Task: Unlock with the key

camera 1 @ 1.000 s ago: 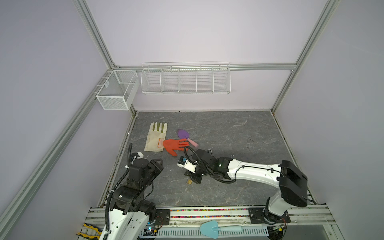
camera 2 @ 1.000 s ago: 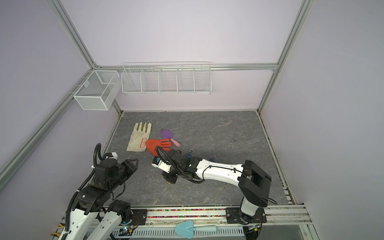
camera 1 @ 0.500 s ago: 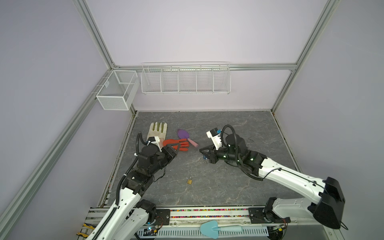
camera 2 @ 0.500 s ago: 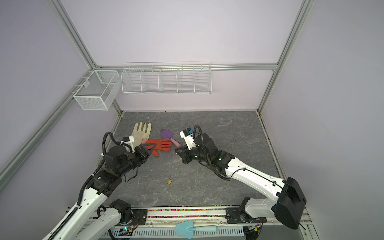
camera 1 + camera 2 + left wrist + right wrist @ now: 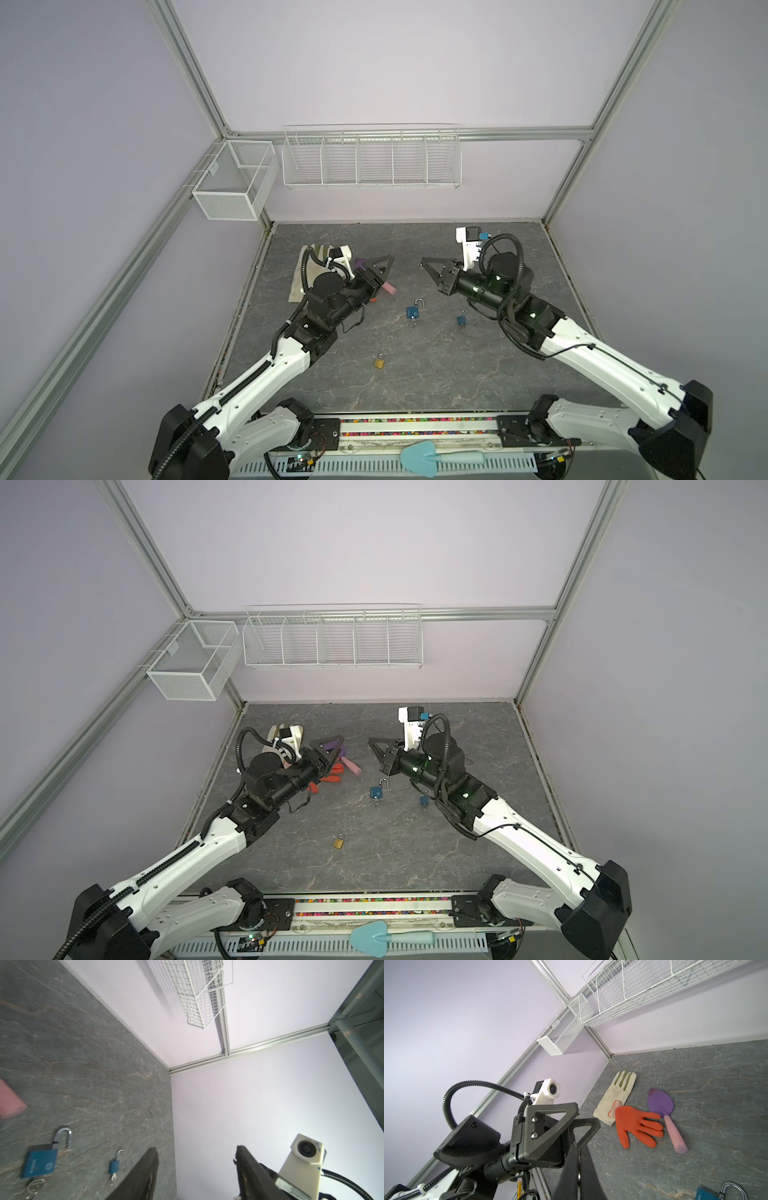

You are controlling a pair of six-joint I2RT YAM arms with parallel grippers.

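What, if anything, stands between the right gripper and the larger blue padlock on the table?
Nothing visible. The shut right gripper hangs over bare table; the larger blue padlock lies exposed near it, with the smaller blue padlock and pink trowel handle off to either side.

On the table (image 5: 415,245), 2 gloves and a trowel lie at the rear left. The front glove (image 5: 635,1124) overlaps the rear glove (image 5: 614,1093), and the trowel (image 5: 663,1109) is just right of both. The left gripper (image 5: 337,748) is over the trowel.

The middle padlock (image 5: 412,311) lies near the centre with the right padlock (image 5: 461,320) to its right, each with keys (image 5: 33,1186) at its front end. The right gripper (image 5: 424,262) is behind these 2. The front padlock (image 5: 379,363) lies well in front, further left.

A rack (image 5: 372,162) hangs on the back wall (image 5: 395,83), with a basket (image 5: 232,183) to its left. A 2nd trowel (image 5: 419,457) lies on the front rail (image 5: 353,461).
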